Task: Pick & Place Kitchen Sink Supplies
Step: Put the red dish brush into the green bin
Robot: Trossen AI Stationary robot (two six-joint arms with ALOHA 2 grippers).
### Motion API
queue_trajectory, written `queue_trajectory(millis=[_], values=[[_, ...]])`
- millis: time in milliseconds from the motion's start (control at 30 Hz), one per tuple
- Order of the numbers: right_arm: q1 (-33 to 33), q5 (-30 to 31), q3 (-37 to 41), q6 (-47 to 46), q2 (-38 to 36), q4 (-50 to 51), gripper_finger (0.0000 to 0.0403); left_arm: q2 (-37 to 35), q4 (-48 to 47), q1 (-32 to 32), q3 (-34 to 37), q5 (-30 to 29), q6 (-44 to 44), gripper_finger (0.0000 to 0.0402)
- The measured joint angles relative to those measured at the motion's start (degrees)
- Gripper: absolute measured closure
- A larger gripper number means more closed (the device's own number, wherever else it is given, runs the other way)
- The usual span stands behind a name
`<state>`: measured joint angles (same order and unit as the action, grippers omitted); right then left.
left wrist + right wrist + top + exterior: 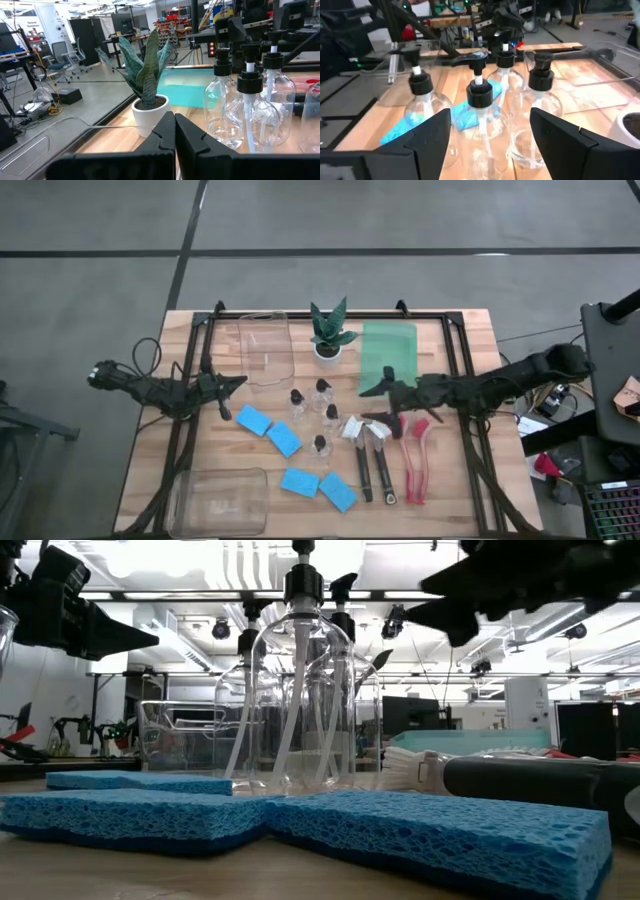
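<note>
Sponges, bottles and brushes all lie loose on the wooden table [140, 480], none yet in a tray.

At the left side the left gripper [232, 383] waits above the boards with its fingers pressed together and nothing between them; the left wrist view shows the two tips meeting. Just right of it, a clear tray [266, 348] lies at the back and a second clear tray [218, 502] at the front left corner.

Next come the blue sponges [254, 420], four of them running in a diagonal line toward the front. The clear bottles [321, 392] with black pump caps stand upright in a close group at the middle, in front of the potted plant [329, 332]. A green tray [388, 350] lies right of the plant.

The right gripper [378, 385] hovers beside the bottle group with its jaws spread wide and empty; in the right wrist view its fingers [430, 135] frame the bottles. Just in front of it lie the dish brushes [360, 465], black-handled pair and red pair side by side.

The step in hand looks like a reach for a bottle. Because they crowd together, the nearest outer one is the safest choice: descend with the fingers straddling only its body, close below the pump neck where the wall is firm, and lift straight up so its neighbours stay standing.
</note>
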<state>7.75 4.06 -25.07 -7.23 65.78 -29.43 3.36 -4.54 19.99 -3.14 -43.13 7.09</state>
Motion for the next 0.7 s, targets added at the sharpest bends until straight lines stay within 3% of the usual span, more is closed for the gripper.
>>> queue_trajectory(millis=[333,700], values=[[0.2,-3.0,-8.8,-0.2,15.4,-5.3,0.0149,0.0,0.0,0.0,0.0,0.0,0.0,0.0401],[0.1,-2.7,-12.1,-0.5,21.9,-6.2,0.0135,0.0,0.1,0.0,0.0,0.0,0.0,0.0401]])
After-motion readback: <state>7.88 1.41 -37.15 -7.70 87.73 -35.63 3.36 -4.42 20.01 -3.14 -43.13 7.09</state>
